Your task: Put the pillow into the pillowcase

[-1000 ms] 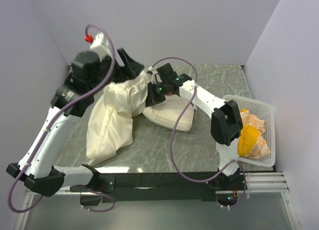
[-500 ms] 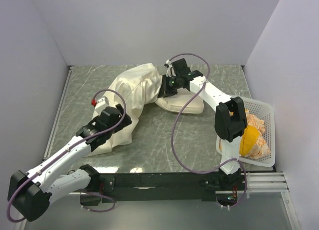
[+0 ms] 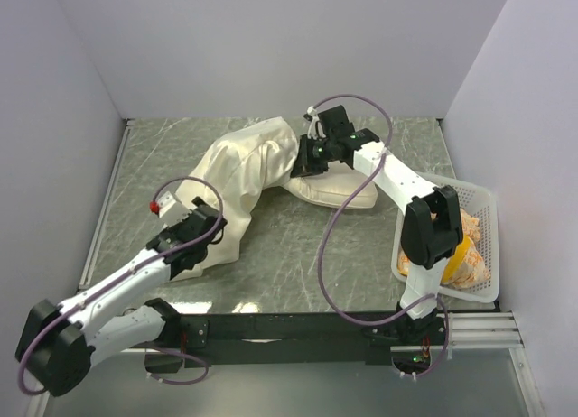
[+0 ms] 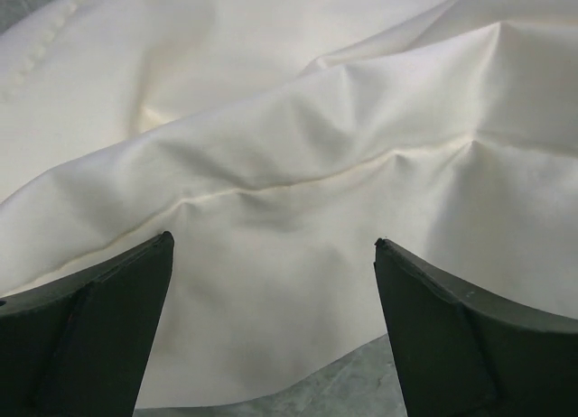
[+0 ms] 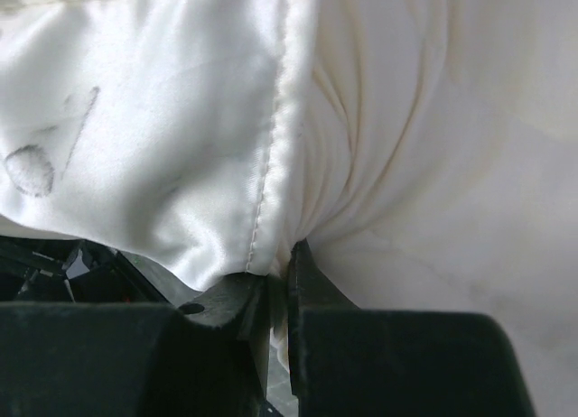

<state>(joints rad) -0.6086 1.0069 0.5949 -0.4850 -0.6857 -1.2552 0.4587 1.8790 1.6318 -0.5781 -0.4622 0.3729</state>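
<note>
**A:** Left pincer (image 4: 273, 244) gapes wide and empty over the near end of the limp, plain cream fabric pillowcase (image 3: 239, 169). Right pincer (image 5: 285, 267) is pinched tight on a seam at the pillowcase's right edge, seemingly that of the puffy cream rectangular pillow (image 3: 341, 193), which lies just right of the pillowcase.

**B:** Nothing holds the pillowcase open, so a push could bunch it or slide it along the desk (image 3: 298, 245).

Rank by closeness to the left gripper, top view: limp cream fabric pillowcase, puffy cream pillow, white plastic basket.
1. Limp cream fabric pillowcase, right at the left gripper.
2. Puffy cream pillow, back centre.
3. White plastic basket, far right.
</note>
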